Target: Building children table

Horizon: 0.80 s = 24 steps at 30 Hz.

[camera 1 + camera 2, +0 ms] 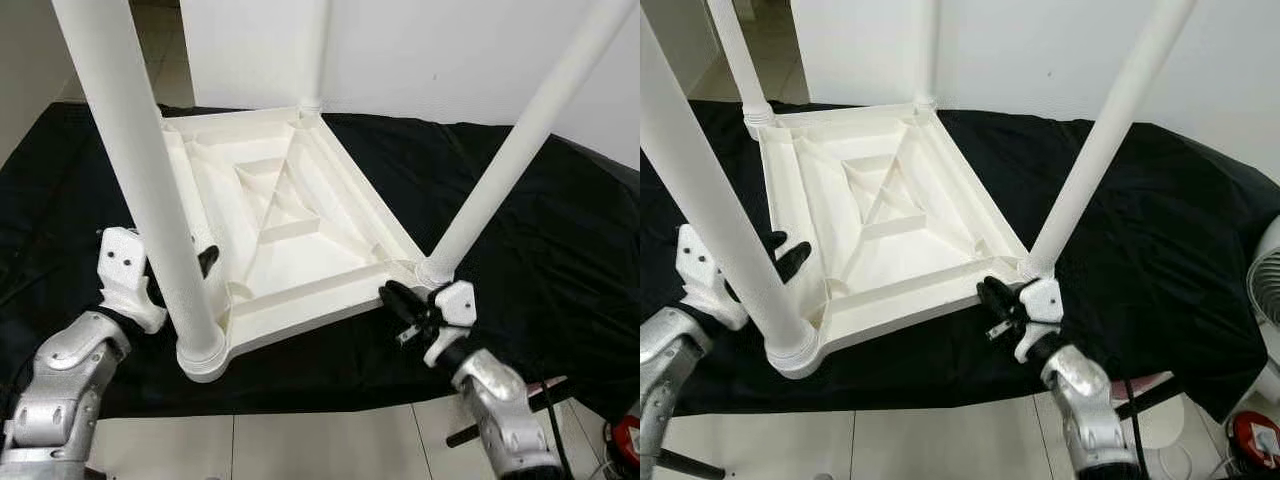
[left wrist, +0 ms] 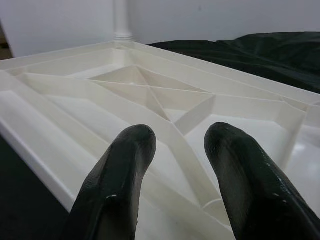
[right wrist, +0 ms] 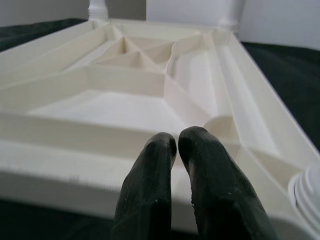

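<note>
- Left claw [image 2: 175, 165] sits at the near-left side of the upturned children's table [image 1: 290, 225], its two black fingers [image 2: 120, 175] spread apart and released, nothing between them — they point across the ribbed underside of the tabletop.
- Right claw [image 3: 176, 145] is at the near-right corner, just beside the base of the near-right leg [image 1: 520, 140]; its fingertips are pressed together, clenched, with nothing visibly held between them, and they rest right at the tabletop's outer rim.
- White plastic table lies upside down on a black cloth [image 1: 540, 230] that covers the bench, its legs pointing up.
- Near-left leg [image 1: 140, 170] stands in its corner socket, close to the left claw's white wrist housing.
- Far-left leg [image 1: 740, 60] and far-right leg [image 1: 312, 60] stand at the back corners — all four are seated upright or nearly so.
- White wall rises behind the bench, and pale floor tiles [image 1: 320, 445] show in front of it.
- Part of a white fan [image 1: 1265, 280] shows at the right edge.
</note>
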{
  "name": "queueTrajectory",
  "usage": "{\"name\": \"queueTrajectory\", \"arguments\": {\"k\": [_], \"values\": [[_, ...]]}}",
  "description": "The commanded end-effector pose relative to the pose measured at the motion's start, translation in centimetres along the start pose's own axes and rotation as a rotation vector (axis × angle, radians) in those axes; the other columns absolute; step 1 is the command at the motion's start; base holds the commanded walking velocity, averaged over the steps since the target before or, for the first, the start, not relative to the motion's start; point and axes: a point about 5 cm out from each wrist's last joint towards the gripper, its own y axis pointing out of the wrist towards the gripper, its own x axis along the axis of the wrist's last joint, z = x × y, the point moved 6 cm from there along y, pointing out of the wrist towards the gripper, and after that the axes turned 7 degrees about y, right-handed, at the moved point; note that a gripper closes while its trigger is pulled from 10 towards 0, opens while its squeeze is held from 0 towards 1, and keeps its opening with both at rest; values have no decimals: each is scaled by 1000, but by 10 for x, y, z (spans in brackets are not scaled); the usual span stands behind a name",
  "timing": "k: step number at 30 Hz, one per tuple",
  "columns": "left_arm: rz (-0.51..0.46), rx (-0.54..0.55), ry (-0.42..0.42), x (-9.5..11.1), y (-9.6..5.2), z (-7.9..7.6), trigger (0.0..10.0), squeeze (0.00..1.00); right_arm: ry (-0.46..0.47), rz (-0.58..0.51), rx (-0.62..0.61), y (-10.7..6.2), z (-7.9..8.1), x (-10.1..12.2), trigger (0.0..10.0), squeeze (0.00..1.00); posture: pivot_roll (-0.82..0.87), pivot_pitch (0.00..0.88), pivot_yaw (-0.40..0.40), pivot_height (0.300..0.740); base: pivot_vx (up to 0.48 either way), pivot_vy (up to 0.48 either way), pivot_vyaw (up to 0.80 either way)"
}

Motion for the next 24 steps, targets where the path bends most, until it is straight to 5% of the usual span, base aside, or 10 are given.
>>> {"name": "queueTrajectory", "arguments": {"k": [1,8,12,14,24], "values": [[-11,-144,-12,0,2,-27,10000,0,10,25,-32,-5,-13,-6,10000,0,103,78,-52,740,0,0,0],[-52,-272,-38,8,1,-59,10000,0,-17,11,-175,-6,-62,5,10000,0,104,82,-57,740,0,0,0],[-58,-293,-46,10,0,-64,10000,0,-25,5,-207,-7,-70,7,10000,0,103,84,-56,740,0,0,0],[-76,-345,-64,15,-1,-75,10000,0,-45,-24,-316,-11,-93,13,10000,0,102,86,-55,740,0,0,0],[-104,-451,-104,26,-5,-97,10000,0,-51,-80,-554,-21,-127,19,10000,0,101,90,-48,740,0,0,0]]}}
